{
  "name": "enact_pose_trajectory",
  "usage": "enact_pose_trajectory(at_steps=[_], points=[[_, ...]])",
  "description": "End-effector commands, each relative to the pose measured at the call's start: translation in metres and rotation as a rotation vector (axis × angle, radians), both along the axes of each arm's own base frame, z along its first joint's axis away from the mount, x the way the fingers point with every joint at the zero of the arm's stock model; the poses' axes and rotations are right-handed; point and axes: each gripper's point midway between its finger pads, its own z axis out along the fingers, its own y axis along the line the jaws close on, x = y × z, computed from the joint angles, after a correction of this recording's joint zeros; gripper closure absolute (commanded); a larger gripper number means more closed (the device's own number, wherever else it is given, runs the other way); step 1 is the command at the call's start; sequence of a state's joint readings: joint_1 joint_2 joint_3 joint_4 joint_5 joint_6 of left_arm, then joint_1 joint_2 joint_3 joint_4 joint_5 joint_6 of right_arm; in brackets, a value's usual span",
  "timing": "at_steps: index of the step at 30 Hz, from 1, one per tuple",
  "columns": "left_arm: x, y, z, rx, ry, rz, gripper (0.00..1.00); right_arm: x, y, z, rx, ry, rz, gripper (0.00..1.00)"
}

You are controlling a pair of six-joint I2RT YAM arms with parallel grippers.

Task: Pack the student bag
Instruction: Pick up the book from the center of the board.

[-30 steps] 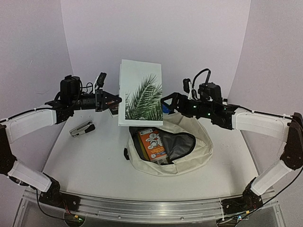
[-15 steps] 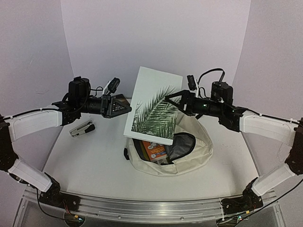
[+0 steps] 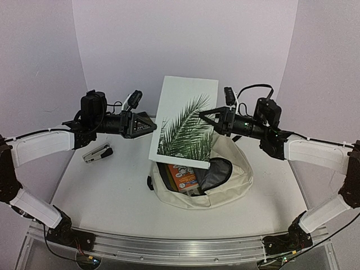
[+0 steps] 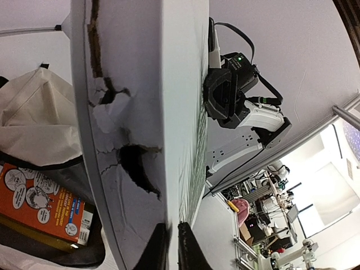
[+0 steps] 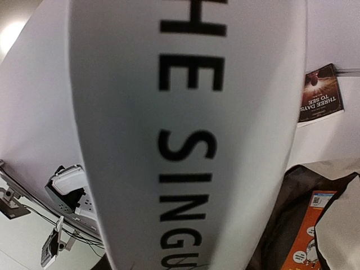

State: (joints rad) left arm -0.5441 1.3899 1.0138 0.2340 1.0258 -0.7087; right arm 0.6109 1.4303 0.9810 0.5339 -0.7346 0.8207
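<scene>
White book tilted over the student bag.
Left jaws pinch its edge; right jaws sit at its spine, grip unclear.

The white table bears the student bag and a stapler.

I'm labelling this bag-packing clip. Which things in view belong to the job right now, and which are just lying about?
In the job: student bag; palm-leaf book, held over it; orange booklet, already inside.
Lying about: stapler; small dark paperback.
</scene>
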Motion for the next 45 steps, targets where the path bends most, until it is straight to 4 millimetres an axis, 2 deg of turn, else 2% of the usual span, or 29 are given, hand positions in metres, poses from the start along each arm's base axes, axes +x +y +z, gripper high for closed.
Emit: enact_pose_trajectory(at_steps=[1,5,8,10,13,18,22,30,32,39,45], points=[[0.003,0.000,0.019,-0.030,-0.071,0.012,0.80,-0.006,0.000,0.023,0.066,-0.061,0.028,0.65],[0.008,0.004,0.016,0.008,-0.104,0.072,0.46,-0.005,-0.001,0.024,0.072,-0.057,0.015,0.67],[0.012,0.007,0.010,0.048,-0.136,0.104,0.26,-0.004,-0.001,0.024,0.074,-0.054,0.018,0.67],[0.015,0.008,0.003,0.082,-0.143,0.117,0.19,-0.005,0.000,0.024,0.074,-0.052,0.028,0.67],[0.018,0.004,-0.002,0.102,-0.137,0.100,0.14,-0.007,0.002,0.023,0.073,-0.050,0.049,0.68],[0.016,-0.003,0.013,0.047,-0.158,0.037,0.11,-0.011,0.005,0.024,0.080,-0.046,0.085,0.68],[0.015,-0.009,0.026,-0.014,-0.178,0.003,0.10,-0.013,0.007,0.024,0.086,-0.043,0.106,0.67],[0.016,-0.018,0.031,-0.075,-0.170,-0.040,0.13,-0.014,0.010,0.020,0.090,-0.031,0.134,0.66],[0.015,-0.020,0.033,-0.096,-0.165,-0.055,0.18,-0.014,0.011,0.018,0.090,-0.029,0.141,0.66],[0.016,-0.021,0.030,-0.105,-0.148,-0.050,0.50,-0.011,0.011,0.011,0.086,-0.012,0.129,0.62],[0.018,-0.019,0.027,-0.114,-0.128,-0.025,0.64,-0.004,0.009,0.007,0.084,-0.006,0.089,0.54]])
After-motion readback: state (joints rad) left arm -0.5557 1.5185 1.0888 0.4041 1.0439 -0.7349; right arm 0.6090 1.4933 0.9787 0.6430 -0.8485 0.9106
